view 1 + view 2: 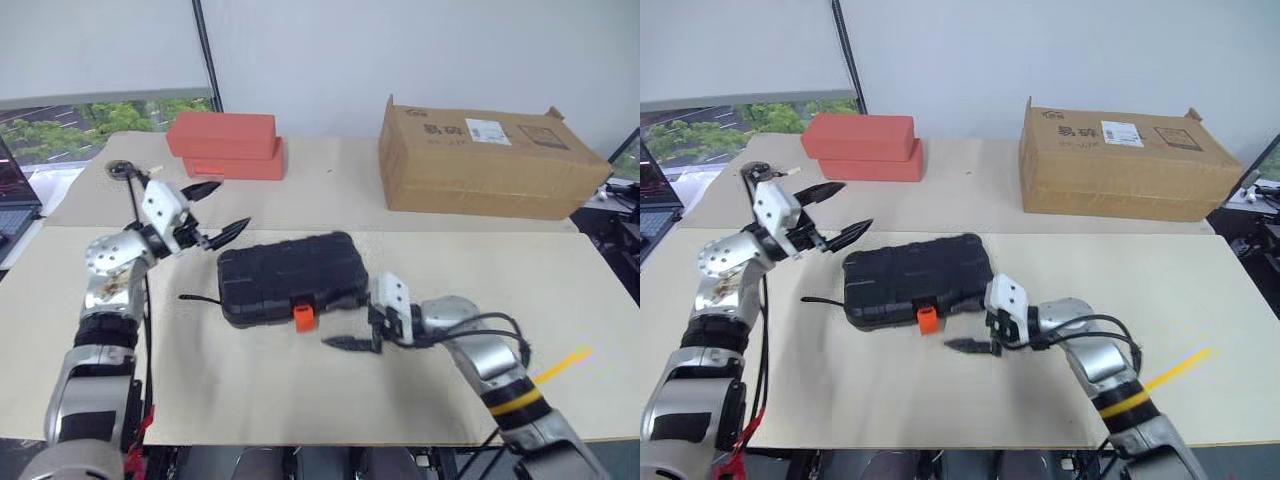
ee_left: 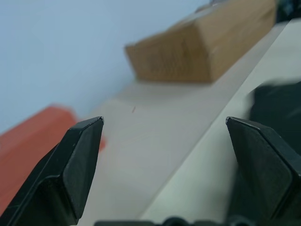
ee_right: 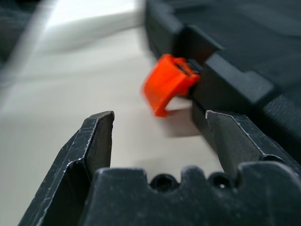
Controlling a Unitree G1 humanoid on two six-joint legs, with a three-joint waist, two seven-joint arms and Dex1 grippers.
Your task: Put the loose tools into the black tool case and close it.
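The black tool case (image 1: 288,276) lies shut in the middle of the table, lid down, and its orange latch (image 1: 303,317) sticks out from the front edge. The loose tools are out of view. My left gripper (image 1: 232,205) hovers open and empty above the table, just left of the case's back corner. Low over the table, my right gripper (image 1: 355,332) is open beside the case's front right and points toward the latch. In the right wrist view the latch (image 3: 169,87) is just beyond the open fingers, untouched.
Two stacked red boxes (image 1: 225,145) stand at the back left and a cardboard box (image 1: 485,160) at the back right. A small round dark object (image 1: 120,170) lies at the far left. A thin black cord (image 1: 195,298) lies left of the case.
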